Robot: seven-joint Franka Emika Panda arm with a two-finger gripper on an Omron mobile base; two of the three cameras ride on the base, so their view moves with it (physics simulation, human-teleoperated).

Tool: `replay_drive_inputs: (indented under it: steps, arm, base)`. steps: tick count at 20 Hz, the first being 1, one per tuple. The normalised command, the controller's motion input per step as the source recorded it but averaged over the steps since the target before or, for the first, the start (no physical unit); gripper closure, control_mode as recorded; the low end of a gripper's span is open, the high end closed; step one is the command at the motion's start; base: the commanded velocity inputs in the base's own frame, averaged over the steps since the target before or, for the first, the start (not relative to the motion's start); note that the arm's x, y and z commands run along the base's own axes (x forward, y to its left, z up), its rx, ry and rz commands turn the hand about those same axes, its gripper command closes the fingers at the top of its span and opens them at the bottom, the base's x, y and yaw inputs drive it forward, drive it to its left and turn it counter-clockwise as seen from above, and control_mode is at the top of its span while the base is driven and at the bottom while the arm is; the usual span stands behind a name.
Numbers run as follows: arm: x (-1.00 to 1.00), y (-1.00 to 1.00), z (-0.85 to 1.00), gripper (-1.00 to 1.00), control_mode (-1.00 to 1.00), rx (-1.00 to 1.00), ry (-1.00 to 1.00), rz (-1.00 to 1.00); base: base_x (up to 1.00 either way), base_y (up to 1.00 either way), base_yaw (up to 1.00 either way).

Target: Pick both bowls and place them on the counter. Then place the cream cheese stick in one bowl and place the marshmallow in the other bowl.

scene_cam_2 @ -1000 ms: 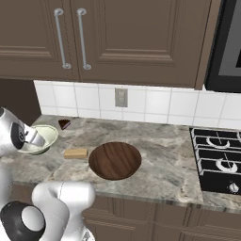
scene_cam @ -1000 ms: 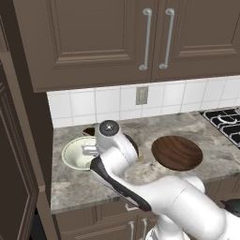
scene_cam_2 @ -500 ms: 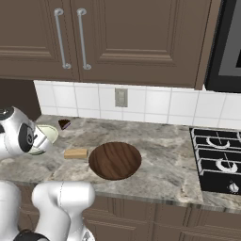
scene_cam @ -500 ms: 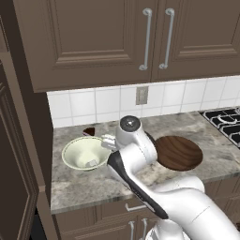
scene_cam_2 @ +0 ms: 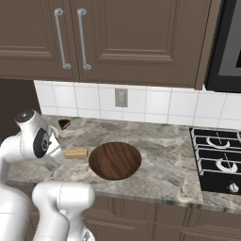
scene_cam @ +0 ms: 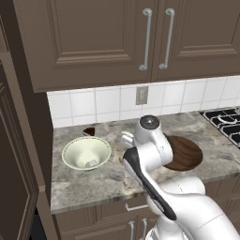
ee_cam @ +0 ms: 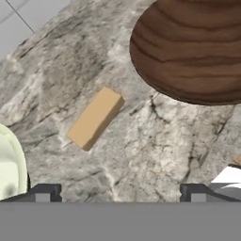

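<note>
On the counter (scene_cam: 93, 185) stand both bowls: the pale cream bowl (scene_cam: 86, 152) at the left and the dark wooden bowl (scene_cam: 187, 152) at the right. A tiny white marshmallow (scene_cam: 91, 163) lies inside the cream bowl. The tan cream cheese stick (ee_cam: 95, 117) lies flat on the stone between the two bowls, also seen as a small block (scene_cam_2: 76, 153) left of the wooden bowl (scene_cam_2: 115, 160). My gripper (ee_cam: 120, 195) hangs open above the counter, a little short of the stick, with nothing between its fingertips (ee_cam: 44, 193). The cream bowl's rim (ee_cam: 9, 169) shows at the left edge of the hand view.
A dark cake slice (scene_cam: 88, 131) sits by the tiled wall behind the cream bowl. The stove (scene_cam_2: 219, 160) lies at the right end of the counter. Closed wall cabinets (scene_cam: 145, 37) hang overhead, and a tall cabinet side stands at the far left.
My arm has swung right, away from over the cream bowl to the gap between the bowls. The cream bowl with the marshmallow now shows uncovered. The jaws stayed open.
</note>
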Motion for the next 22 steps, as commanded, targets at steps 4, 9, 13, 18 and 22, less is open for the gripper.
replay_drive_inputs:
  steps: [4, 9, 13, 18, 22]
  arm:
    - [0.19, -0.18, -0.07, -1.00, -1.00, 0.08, 0.08, -0.13]
    - [0.33, -0.09, -0.01, -1.00, -1.00, 0.06, 0.15, -0.11]
    - [0.16, -0.09, -0.10, -1.00, -1.00, 0.03, 0.11, -0.06]
    - [0.18, -0.02, -0.11, -1.00, -1.00, 0.02, 0.13, -0.05]
    - [0.33, 0.04, -0.25, -1.00, -1.00, 0.00, 0.15, -0.03]
  base:
    - [0.00, 0.00, 0.00]
    - [0.00, 0.00, 0.00]
    - [0.00, 0.00, 0.00]
    - [0.00, 0.00, 0.00]
    - [0.00, 0.00, 0.00]
